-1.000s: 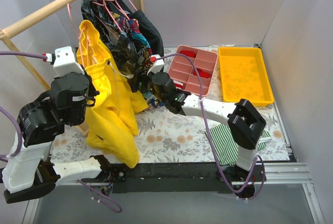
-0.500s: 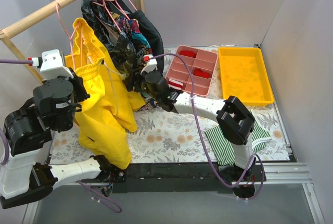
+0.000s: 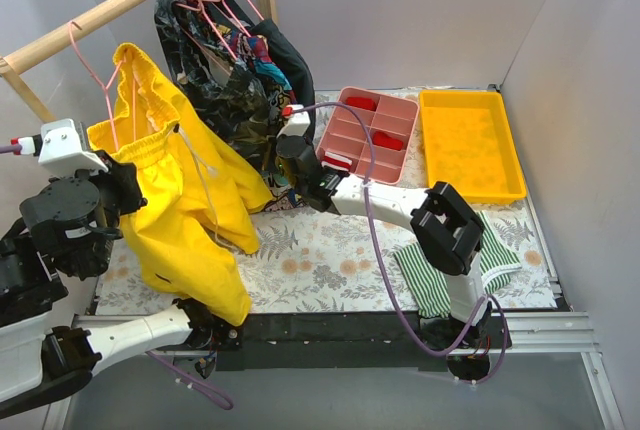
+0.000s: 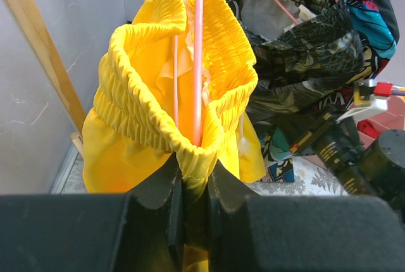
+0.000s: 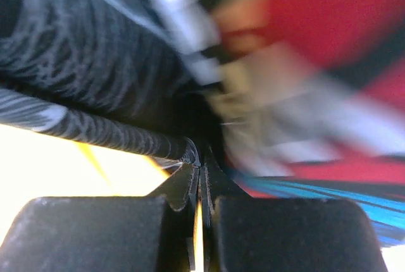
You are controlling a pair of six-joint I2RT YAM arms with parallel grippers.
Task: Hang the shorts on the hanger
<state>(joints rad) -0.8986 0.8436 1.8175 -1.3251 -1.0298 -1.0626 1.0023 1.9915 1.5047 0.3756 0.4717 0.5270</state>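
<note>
The shorts [image 3: 190, 215] have swung left along the rail [image 3: 110, 12], clear of the dark clothes [image 3: 235, 80], and now hang over the desk's left edge with the hanger [image 4: 198, 44] threaded up through the waistband. The left claw [image 4: 193, 174], drawn back toward the near-left corner, is clamped on that waistband. The right claw [image 5: 199, 180] looks closed, but I cannot tell on what. The hanging looks nearly done

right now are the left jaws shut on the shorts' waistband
Yes, both jaws clamp a fold of the shorts at the gathered waistband.
</note>
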